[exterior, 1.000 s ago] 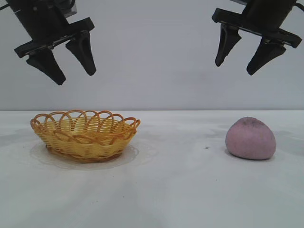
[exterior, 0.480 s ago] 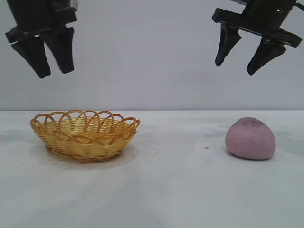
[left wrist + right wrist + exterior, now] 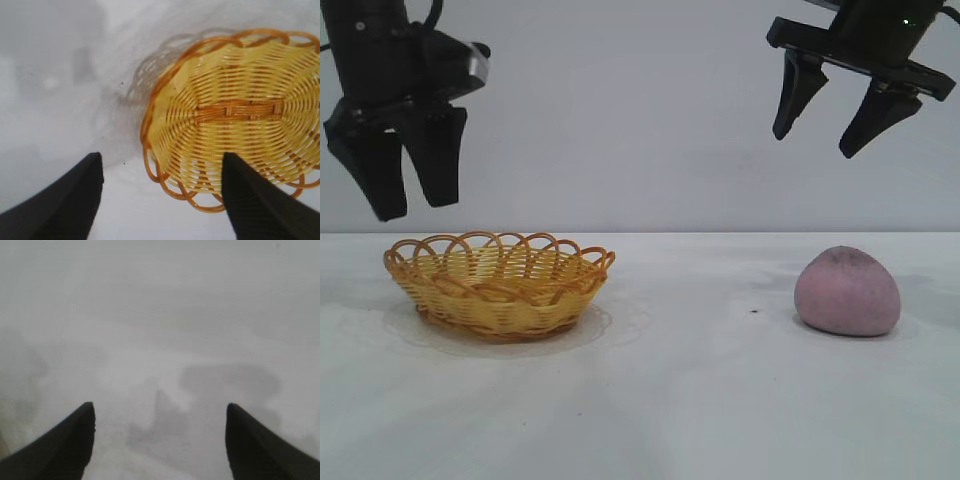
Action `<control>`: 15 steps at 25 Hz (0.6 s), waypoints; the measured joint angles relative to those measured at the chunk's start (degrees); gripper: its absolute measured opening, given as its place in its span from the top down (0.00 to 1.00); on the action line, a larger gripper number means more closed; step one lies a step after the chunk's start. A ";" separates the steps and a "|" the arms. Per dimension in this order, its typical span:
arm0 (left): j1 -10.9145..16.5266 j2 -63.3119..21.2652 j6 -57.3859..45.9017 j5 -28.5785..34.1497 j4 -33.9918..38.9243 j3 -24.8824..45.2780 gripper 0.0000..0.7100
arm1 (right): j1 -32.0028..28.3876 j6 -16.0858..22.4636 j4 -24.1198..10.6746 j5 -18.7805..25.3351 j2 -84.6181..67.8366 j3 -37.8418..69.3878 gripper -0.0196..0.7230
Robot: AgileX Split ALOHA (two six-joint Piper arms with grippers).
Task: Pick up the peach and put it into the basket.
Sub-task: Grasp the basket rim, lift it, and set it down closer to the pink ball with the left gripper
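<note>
The peach (image 3: pixel 847 291), a pinkish-mauve lump with a dark smudge on top, sits on the white table at the right. The wicker basket (image 3: pixel 500 280), yellow with an orange-brown looped rim, sits at the left and is empty. My left gripper (image 3: pixel 415 208) hangs open just above the basket's left end. In the left wrist view the basket (image 3: pixel 235 115) lies beyond my open left gripper (image 3: pixel 161 165). My right gripper (image 3: pixel 813 145) hangs open high above the table, up and a little left of the peach. The right wrist view shows my open right gripper (image 3: pixel 159 412) over bare table; the peach is out of that view.
The white table (image 3: pixel 690 400) stretches between the basket and the peach. A small dark speck (image 3: pixel 753 311) lies on it left of the peach. A plain grey wall stands behind.
My left gripper has turned, swung left and come down towards the basket's left end. The right arm, the peach and the basket have not moved.
</note>
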 joint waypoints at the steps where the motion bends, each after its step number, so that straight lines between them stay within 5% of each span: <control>1: -0.21 0.53 0.23 -0.22 0.12 0.00 0.37 | 0.00 -0.23 0.00 0.00 0.00 0.00 0.34; 4: -1.10 1.88 1.26 -1.15 0.62 -0.07 0.51 | 0.00 -0.33 0.00 0.00 0.00 0.00 0.34; 8: -2.40 3.65 1.78 -2.64 1.12 -0.25 0.50 | 0.00 -0.46 0.00 0.00 0.00 0.00 0.34; 13: -3.63 5.23 1.78 -1.01 6.27 -0.25 0.87 | 0.00 -0.59 0.00 0.00 0.00 0.00 0.34; 15: -3.83 5.23 1.03 0.44 7.39 -0.47 0.91 | 0.00 -0.59 0.00 0.00 0.00 0.00 0.34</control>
